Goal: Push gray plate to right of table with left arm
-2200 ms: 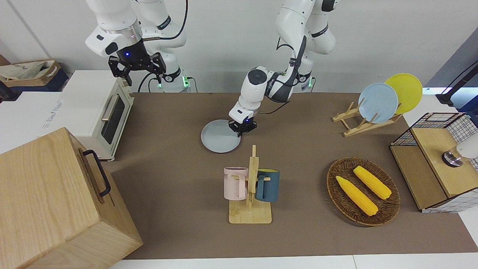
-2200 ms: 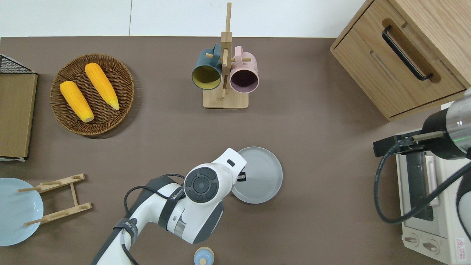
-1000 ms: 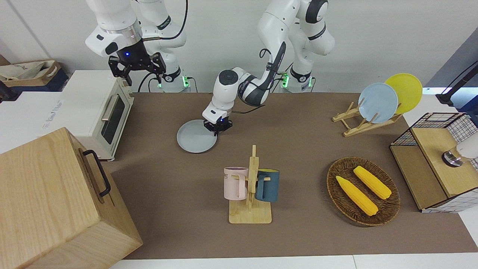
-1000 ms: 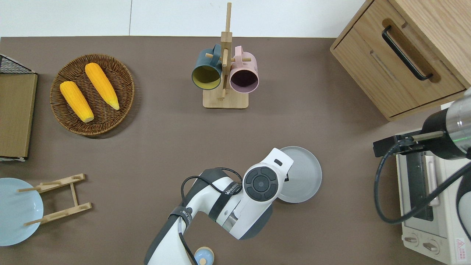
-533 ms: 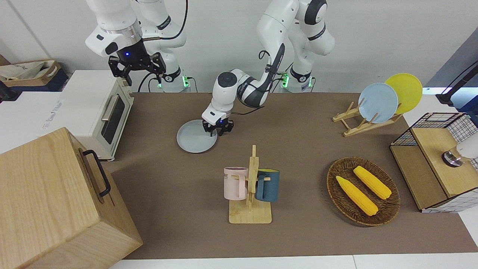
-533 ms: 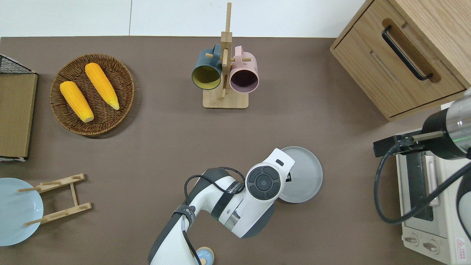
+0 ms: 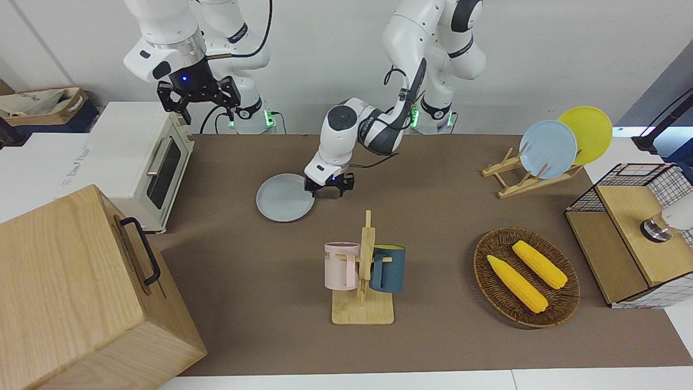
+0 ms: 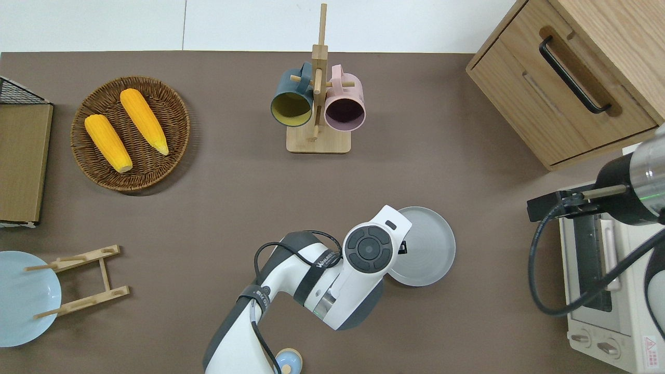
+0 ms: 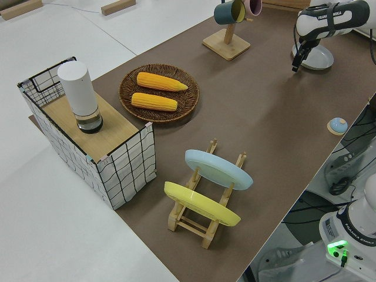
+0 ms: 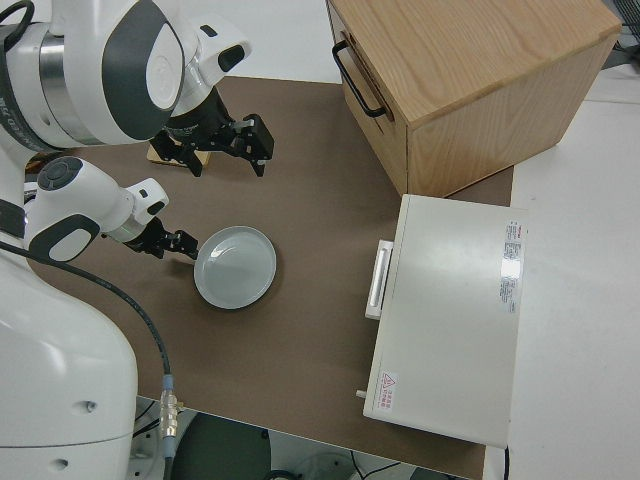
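The gray plate (image 7: pixel 284 199) lies flat on the table (image 7: pixel 433 216), toward the right arm's end, a little nearer to the robots than the mug rack. My left gripper (image 7: pixel 328 190) is open and empty, low at the plate's rim on the side toward the left arm's end; I cannot tell whether it touches. In the right side view the left gripper (image 10: pixel 170 244) sits just beside the plate (image 10: pixel 236 267). In the overhead view the left arm's wrist (image 8: pixel 368 249) covers the gripper and part of the plate (image 8: pixel 428 246). My right arm is parked, its gripper (image 7: pixel 208 108) open.
A mug rack (image 7: pixel 364 271) holds a pink and a blue mug. A white toaster oven (image 7: pixel 143 162) and a wooden cabinet (image 7: pixel 76 292) stand at the right arm's end. A corn basket (image 7: pixel 526 277), a plate rack (image 7: pixel 528 176) and a wire crate (image 7: pixel 633 233) are at the left arm's end.
The plate slid toward the right arm's end with the left gripper against it, then stopped. The left gripper has since opened and drawn back a little toward the left arm's end.
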You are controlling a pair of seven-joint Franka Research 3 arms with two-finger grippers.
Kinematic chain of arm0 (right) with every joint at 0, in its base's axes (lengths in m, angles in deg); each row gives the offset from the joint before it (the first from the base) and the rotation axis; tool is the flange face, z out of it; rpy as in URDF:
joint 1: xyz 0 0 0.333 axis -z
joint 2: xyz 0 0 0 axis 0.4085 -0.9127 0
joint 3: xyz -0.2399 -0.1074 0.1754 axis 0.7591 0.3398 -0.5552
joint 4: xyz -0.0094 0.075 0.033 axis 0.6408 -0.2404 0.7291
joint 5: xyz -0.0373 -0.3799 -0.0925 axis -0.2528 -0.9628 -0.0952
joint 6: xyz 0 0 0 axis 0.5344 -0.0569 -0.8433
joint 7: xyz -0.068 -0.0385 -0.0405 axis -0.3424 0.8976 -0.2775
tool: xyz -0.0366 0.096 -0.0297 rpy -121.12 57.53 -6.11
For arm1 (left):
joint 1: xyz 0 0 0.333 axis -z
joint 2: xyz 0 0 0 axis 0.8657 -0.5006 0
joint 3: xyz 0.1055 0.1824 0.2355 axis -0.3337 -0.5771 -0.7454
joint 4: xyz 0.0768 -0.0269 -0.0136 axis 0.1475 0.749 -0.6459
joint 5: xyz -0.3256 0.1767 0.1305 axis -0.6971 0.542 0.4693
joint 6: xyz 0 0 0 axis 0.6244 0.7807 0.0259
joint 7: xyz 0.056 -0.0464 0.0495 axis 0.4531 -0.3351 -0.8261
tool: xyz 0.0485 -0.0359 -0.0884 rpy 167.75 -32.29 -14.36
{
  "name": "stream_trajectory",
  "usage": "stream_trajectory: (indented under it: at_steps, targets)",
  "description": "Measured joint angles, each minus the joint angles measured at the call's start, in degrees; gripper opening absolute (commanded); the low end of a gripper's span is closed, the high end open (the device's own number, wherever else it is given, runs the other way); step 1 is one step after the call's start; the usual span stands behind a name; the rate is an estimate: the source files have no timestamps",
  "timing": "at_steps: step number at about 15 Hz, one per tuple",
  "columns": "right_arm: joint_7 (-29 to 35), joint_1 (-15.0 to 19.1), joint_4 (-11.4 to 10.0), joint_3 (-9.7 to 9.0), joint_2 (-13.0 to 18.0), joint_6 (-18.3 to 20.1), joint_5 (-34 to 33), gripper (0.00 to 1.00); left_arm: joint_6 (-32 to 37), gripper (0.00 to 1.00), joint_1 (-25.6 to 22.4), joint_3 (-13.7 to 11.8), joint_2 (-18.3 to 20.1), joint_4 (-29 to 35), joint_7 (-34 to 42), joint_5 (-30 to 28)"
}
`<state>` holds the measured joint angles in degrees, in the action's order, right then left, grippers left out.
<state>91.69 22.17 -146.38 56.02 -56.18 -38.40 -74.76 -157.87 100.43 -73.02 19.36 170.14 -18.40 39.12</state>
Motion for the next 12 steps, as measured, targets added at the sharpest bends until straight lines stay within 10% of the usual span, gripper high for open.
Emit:
stream_trajectory:
  at_steps: [12]
  targets:
    - [0.0, 0.0, 0.0, 0.0, 0.0, 0.0, 0.0, 0.983, 23.7, 0.99, -15.2, -0.6, 13.9, -0.3, 13.7, -0.6]
